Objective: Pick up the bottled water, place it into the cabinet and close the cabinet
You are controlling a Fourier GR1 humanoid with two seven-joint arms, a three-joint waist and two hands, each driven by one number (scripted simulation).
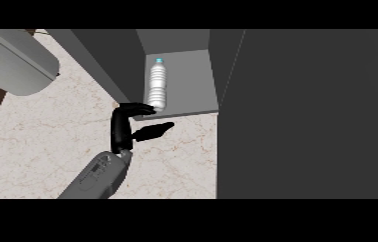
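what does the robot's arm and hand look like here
Only one arm shows, entering from the lower edge at the view's left. Its forearm is a light grey, rounded casing with fine darker lines and panel markings near the wrist. The left hand is glossy black throughout, with slim fingers and a thicker, tapered thumb. No cables or sleeves are visible. The right hand is out of view.

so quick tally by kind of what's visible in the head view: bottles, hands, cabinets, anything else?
Bottled water: 1, standing on the cabinet shelf
Hand: 1, the left hand, open, beside the bottle's base
Cabinet: 1, its door open
Grey rounded object at the left edge: 1, cannot tell what it is
Total: 4
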